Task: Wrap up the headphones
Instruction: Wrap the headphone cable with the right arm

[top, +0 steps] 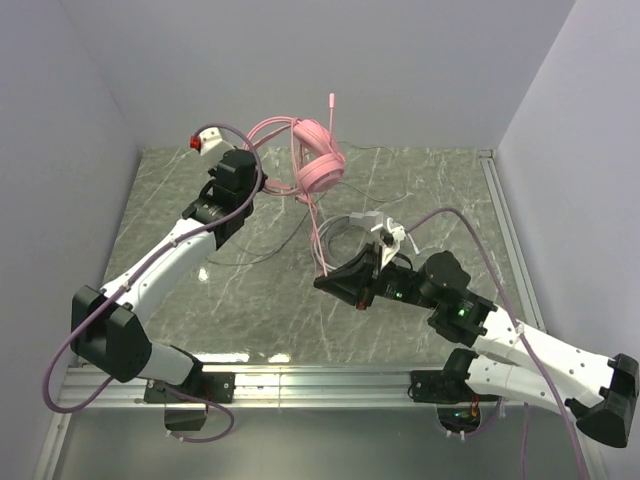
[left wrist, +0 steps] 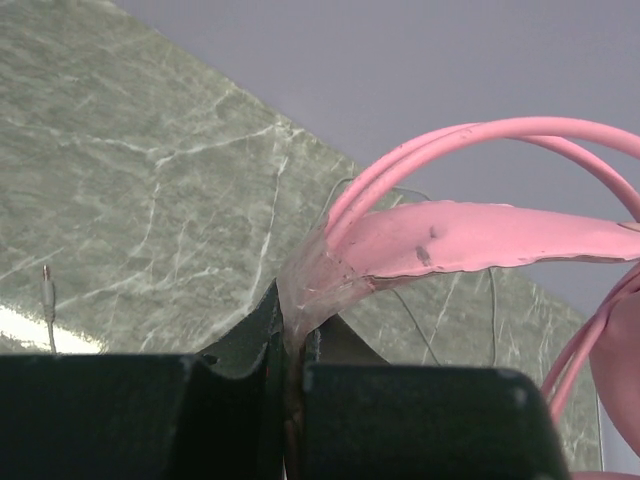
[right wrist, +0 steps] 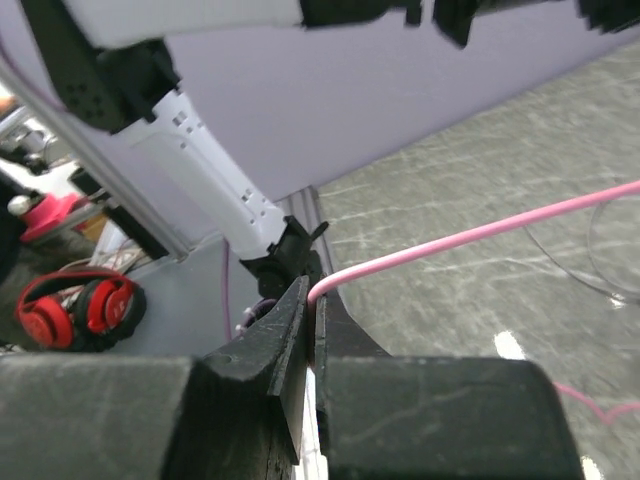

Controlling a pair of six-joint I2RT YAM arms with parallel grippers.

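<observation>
Two grippers, and both are clenched on some part of the pink headset (top: 320, 170). We've got the left gripper (top: 265, 180) right at the headset's left side. Its jaws are pinched tight on the end of the headband (left wrist: 480, 235), where the padded pink strip narrows into a clear-ish sleeve and the thin pink hoops run out beside it. The headset hangs from that grip at the back of the marble table (top: 250, 310), with the ear cup (top: 325, 182) down and the little mic boom (top: 331, 108) poking straight up above it. Whether the cup touches the table, we can't tell.

From the ear cup the pink cable (top: 318, 235) runs toward the near edge in a fairly straight line. The right gripper (top: 322, 280) has it nipped between closed jaws, well below the headset. In the right wrist view the cable leaves the jaws and heads off up and to the right.

A coil of pale cable sits between the pink headset and the right gripper, just right of the pink cable. We only make out a pale arc of it; the rest is hidden by the right arm (top: 500, 345).

One small jack plug (left wrist: 45, 290) lies on the marble, left of the pink headband in the left wrist view. Which cable it belongs to, we can't say.
</observation>
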